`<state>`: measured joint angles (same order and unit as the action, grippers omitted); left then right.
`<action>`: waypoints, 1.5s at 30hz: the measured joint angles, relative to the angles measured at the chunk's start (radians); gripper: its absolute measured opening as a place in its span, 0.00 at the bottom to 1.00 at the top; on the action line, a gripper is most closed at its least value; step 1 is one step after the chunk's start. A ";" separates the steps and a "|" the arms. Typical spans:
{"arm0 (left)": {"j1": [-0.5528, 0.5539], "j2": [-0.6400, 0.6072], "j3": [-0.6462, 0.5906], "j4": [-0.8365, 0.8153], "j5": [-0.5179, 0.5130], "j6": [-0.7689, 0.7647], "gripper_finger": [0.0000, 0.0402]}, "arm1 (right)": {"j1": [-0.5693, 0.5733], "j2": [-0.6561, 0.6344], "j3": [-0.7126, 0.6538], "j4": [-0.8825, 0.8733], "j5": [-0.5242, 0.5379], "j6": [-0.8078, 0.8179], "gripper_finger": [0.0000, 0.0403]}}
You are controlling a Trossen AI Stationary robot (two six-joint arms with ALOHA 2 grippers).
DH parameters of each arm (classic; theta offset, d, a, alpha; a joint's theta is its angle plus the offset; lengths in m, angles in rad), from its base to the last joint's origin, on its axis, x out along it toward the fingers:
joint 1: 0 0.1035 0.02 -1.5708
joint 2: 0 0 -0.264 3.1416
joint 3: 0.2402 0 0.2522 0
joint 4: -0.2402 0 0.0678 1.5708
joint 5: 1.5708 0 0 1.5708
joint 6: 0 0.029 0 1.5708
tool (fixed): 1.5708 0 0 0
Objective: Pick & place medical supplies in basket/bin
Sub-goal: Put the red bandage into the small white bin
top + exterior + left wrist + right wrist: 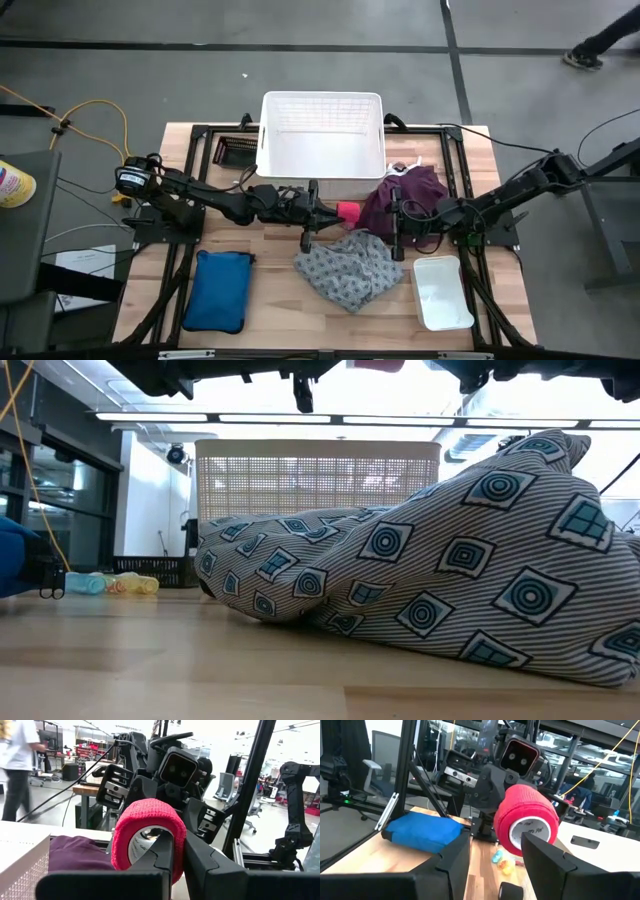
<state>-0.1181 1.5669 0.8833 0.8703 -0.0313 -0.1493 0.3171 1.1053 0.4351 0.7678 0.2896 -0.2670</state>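
The pink tape roll [347, 211] hangs in my left gripper [333, 212] above the table's middle, just in front of the white basket [322, 140]. My right gripper [386, 228] is open and faces the roll from the right, a short way off, over the purple cloth [410, 190]. In the right wrist view the roll [527, 820] shows past the open right gripper [495, 857]. The grey patterned cloth [350, 265] lies bunched on the table below both grippers. I cannot make out the black block or the clear bottle. My left gripper [179, 847] has the pink tape roll by its wall [177, 827]. One finger [162, 857] is in the roll's hole and the other [205, 865] is outside. The fingers come level from the table's left. The roll is lifted clear, its hole facing sideways.
A blue pouch [220, 290] lies at the near left and a white tray [442, 292] at the near right. A black crate [238, 150] sits left of the basket. Small coloured items [110, 585] lie on the table's left. A person walks in the room behind [17, 765].
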 joint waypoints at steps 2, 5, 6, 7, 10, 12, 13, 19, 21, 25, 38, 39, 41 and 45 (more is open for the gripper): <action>0.000 0.000 0.000 0.000 0.000 0.000 0.04 | -0.006 0.000 0.000 0.000 -0.001 0.000 0.41; 0.000 0.000 0.000 0.001 0.000 0.000 0.04 | -0.018 0.000 0.000 0.001 -0.007 0.000 0.41; 0.000 0.000 0.000 0.002 0.000 0.000 0.04 | -0.023 0.000 0.000 0.001 -0.010 0.000 0.41; 0.000 0.000 0.000 0.003 0.000 0.000 0.04 | -0.027 0.000 0.000 0.001 -0.017 0.000 0.41; 0.000 0.000 0.000 0.003 0.000 0.005 0.04 | -0.036 0.000 0.000 0.013 -0.037 0.000 0.41; 0.000 0.000 0.000 0.005 0.000 0.006 0.04 | -0.040 0.000 0.000 0.017 -0.037 0.000 0.41; 0.000 0.000 0.000 0.005 0.000 0.009 0.04 | -0.042 0.000 0.000 0.018 -0.037 0.000 0.41; 0.000 0.000 0.000 0.006 0.000 0.027 0.04 | -0.045 0.000 0.000 0.016 -0.038 0.006 0.41; 0.000 0.000 0.000 0.006 0.000 0.038 0.04 | -0.045 0.000 0.000 0.020 -0.038 0.007 0.41; 0.000 0.000 0.000 0.006 0.000 0.053 0.04 | -0.045 0.000 0.000 0.034 -0.052 0.008 0.41; 0.006 0.006 0.000 0.012 0.000 0.105 0.04 | -0.046 0.000 0.000 0.038 -0.057 0.027 0.41; 0.006 0.014 0.000 0.022 0.000 0.105 0.04 | -0.046 0.000 0.000 0.038 -0.057 0.028 0.41; 0.006 0.031 0.000 0.042 0.000 0.106 0.04 | -0.046 0.000 0.000 0.038 -0.057 0.034 0.41; 0.006 0.066 0.003 0.098 -0.001 0.108 0.04 | -0.045 -0.001 0.000 0.038 -0.055 0.042 0.41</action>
<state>-0.1120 1.6327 0.8860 0.9686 -0.0319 -0.0418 0.2720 1.1047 0.4351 0.8056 0.2350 -0.2249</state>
